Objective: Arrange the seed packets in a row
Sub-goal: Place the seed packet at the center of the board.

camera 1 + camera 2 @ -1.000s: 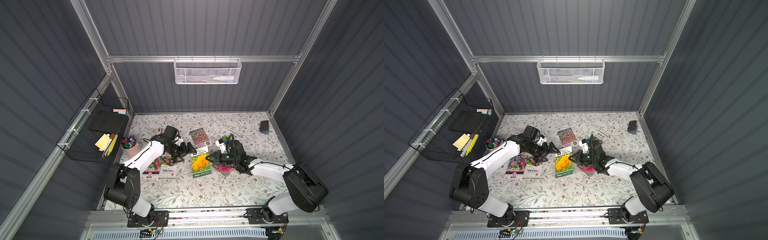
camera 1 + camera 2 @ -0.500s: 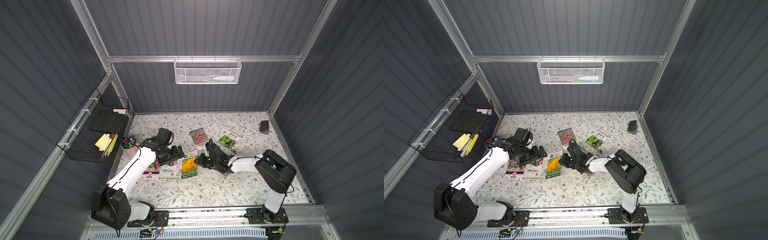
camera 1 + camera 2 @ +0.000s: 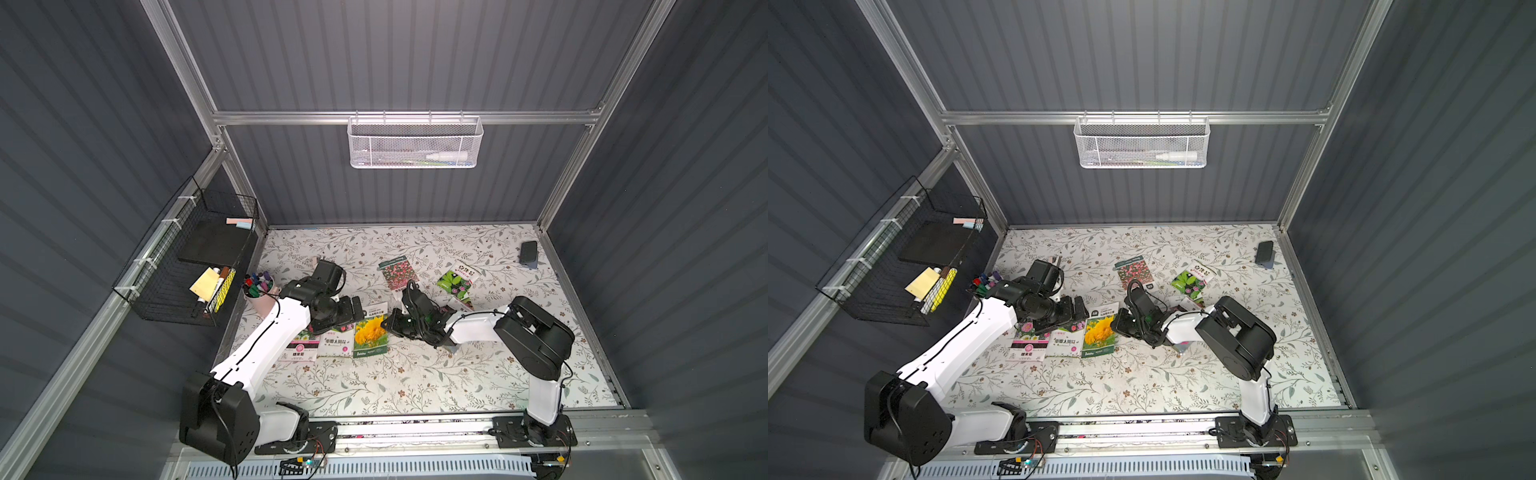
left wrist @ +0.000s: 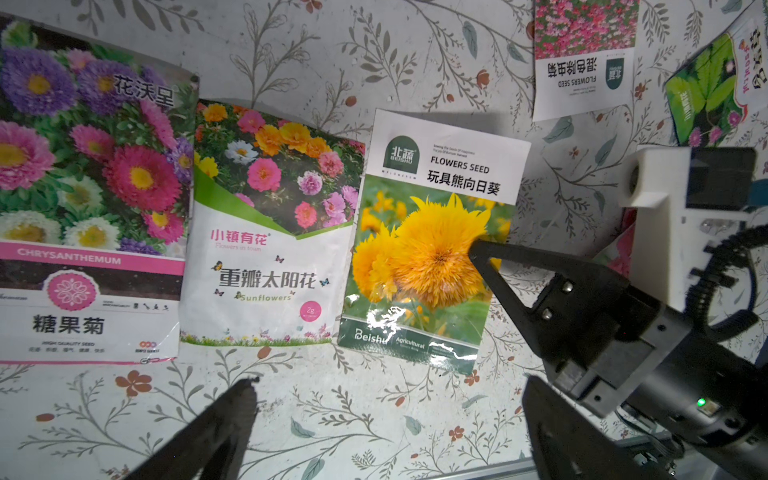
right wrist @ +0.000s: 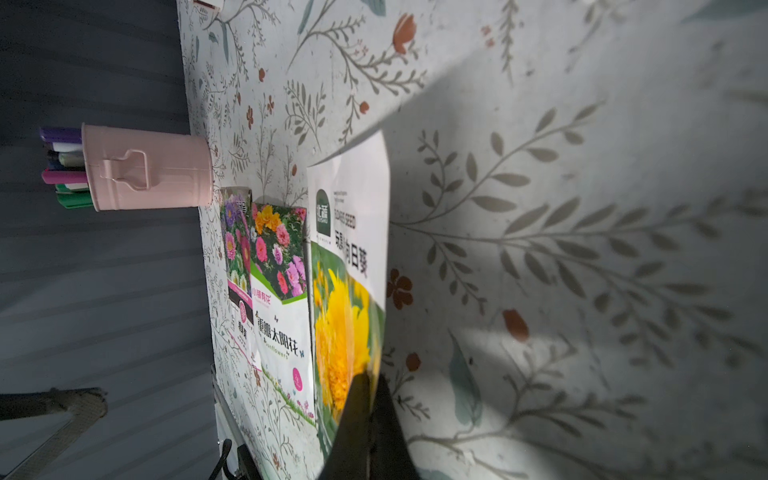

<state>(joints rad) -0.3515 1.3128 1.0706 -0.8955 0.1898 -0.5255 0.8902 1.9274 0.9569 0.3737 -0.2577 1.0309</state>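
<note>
Mia: Where is the yellow flower packet point(image 4: 428, 249)?

Ben: It lies flat on the worktop point(image 4: 415, 62). It is number 3 in the row, just beside the mixed flower packet point(image 4: 270, 232). That one touches the purple and pink flower packet point(image 4: 87, 187).

Mia: Is it straight?

Ben: Almost. Its long side runs front to back like the other 2. But its top leans a little away from them.

Mia: Who has it?

Ben: The right end effector point(image 4: 482, 251). Its 2 fingers are squeezed together on the packet's outer edge. 1 is on top, and I think 1 is below. The packet lies to the left of it.

Mia: And the left end effector point(image 4: 390, 390)?

Ben: It hangs above the row with its fingers wide apart. It holds nothing.

Mia: What comes next?

Ben: I think the right one lets go. Spot 4 is then on its side. The pink field packet point(image 3: 398, 274) and the green leaf packet point(image 3: 457, 282) lie farther back, well apart from the row. Both are slanted. The right arm is nearer to them.
</note>
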